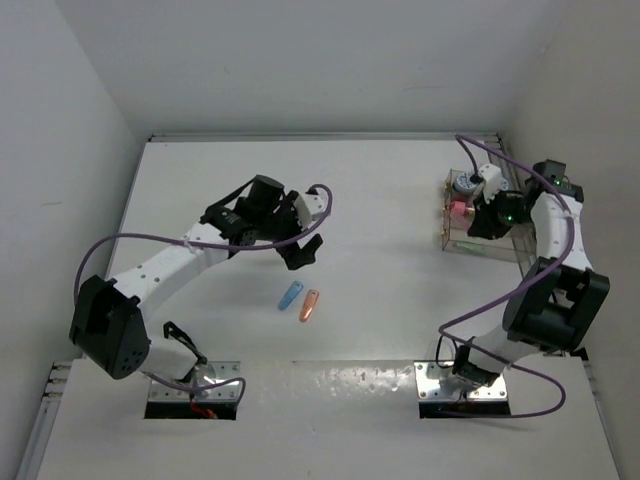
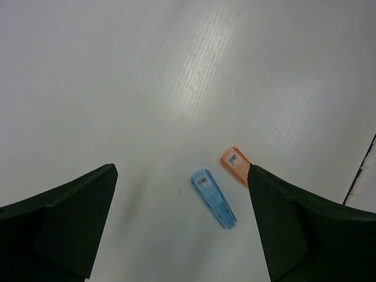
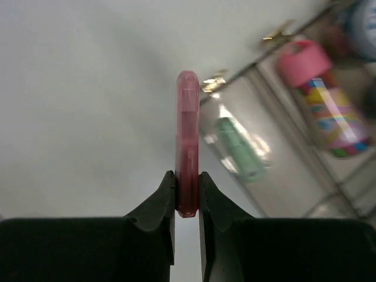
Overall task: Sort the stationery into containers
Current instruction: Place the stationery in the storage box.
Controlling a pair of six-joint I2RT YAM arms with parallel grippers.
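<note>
My left gripper (image 1: 303, 246) is open and empty, above a blue capsule (image 1: 290, 295) and an orange capsule (image 1: 309, 305) lying side by side on the table. In the left wrist view the gripper (image 2: 181, 170) frames the blue capsule (image 2: 213, 198); the orange capsule (image 2: 235, 164) is partly hidden behind the right finger. My right gripper (image 3: 187, 176) is shut on a pink capsule (image 3: 187, 141), held at the edge of the clear box (image 3: 264, 100). The box holds a green capsule (image 3: 239, 150), a multicoloured tube with a pink cap and a blue-and-white roll (image 1: 463, 183).
The clear box (image 1: 470, 247) stands at the far right of the white table, close to the right wall. White walls enclose the table at the back and both sides. The arm bases are bolted at the near edge.
</note>
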